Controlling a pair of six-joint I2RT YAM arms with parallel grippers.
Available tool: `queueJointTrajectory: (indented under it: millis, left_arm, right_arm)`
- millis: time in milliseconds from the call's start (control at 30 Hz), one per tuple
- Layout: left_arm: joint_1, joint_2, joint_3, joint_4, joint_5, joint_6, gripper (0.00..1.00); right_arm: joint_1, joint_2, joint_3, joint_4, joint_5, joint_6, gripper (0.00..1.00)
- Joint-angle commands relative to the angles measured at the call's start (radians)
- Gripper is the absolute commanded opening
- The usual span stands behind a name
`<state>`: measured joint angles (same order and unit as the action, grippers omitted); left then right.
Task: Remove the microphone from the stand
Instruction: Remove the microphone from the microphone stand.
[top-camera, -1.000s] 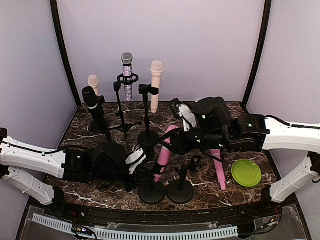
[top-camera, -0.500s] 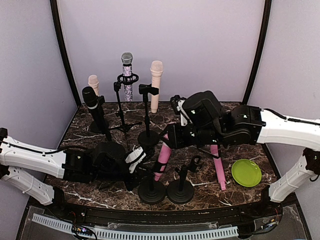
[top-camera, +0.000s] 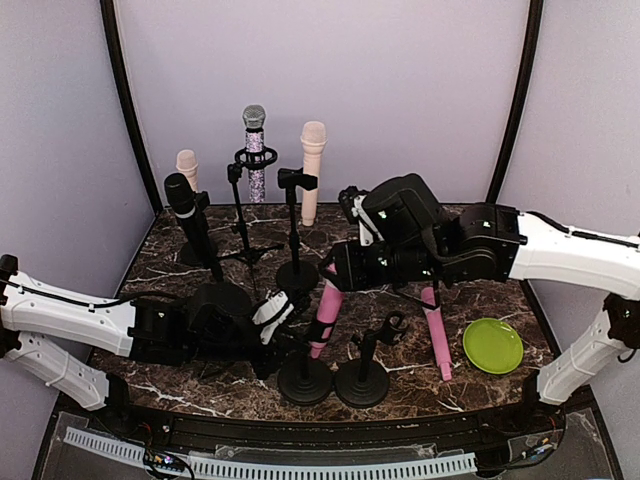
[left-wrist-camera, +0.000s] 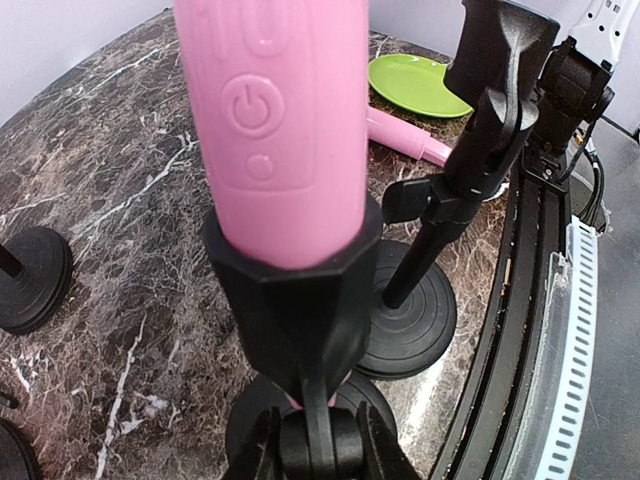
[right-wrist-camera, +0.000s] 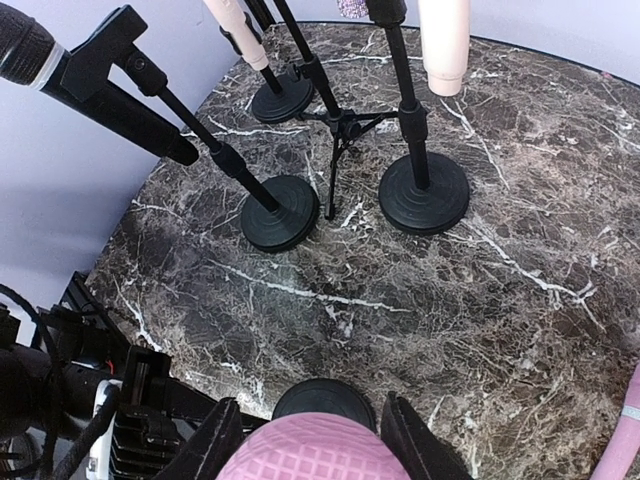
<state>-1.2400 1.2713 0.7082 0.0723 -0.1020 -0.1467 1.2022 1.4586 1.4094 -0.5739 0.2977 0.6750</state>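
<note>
A pink microphone (top-camera: 325, 310) leans in the clip of a black stand (top-camera: 304, 382) at the front middle of the table. In the left wrist view its pink body (left-wrist-camera: 275, 130) with a power button fills the top, seated in the black clip (left-wrist-camera: 300, 300). My left gripper (left-wrist-camera: 318, 445) is shut on the stand's post just under the clip (top-camera: 285, 315). My right gripper (top-camera: 340, 268) sits over the microphone's top. In the right wrist view the pink mesh head (right-wrist-camera: 310, 455) is gripped between the closed fingers of my right gripper (right-wrist-camera: 308, 408).
An empty stand (top-camera: 362, 380) stands right beside the held one. A second pink microphone (top-camera: 435, 335) lies by a green plate (top-camera: 493, 345). Behind are a black microphone (top-camera: 185, 210), a glitter one (top-camera: 254, 150) and a cream one (top-camera: 313, 165) on stands.
My right arm has moved only a little and turned its gripper at the pink microphone's head. The left gripper and the stand have stayed put.
</note>
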Motion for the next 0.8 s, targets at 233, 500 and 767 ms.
queueJointTrajectory:
  millis: [233, 500, 767]
  left_arm:
    - [0.000, 0.018, 0.005, -0.129, 0.061, 0.033, 0.00]
    - [-0.001, 0.028, 0.008, -0.100, 0.065, 0.098, 0.00]
    - [0.001, 0.081, 0.071, -0.106, 0.100, 0.098, 0.00]
  right_arm:
    - [-0.036, -0.176, -0.091, 0.278, -0.095, -0.087, 0.23]
    - [-0.037, -0.124, -0.052, 0.230, -0.010, -0.042, 0.23]
    - [-0.075, -0.163, -0.069, 0.265, -0.222, -0.181, 0.25]
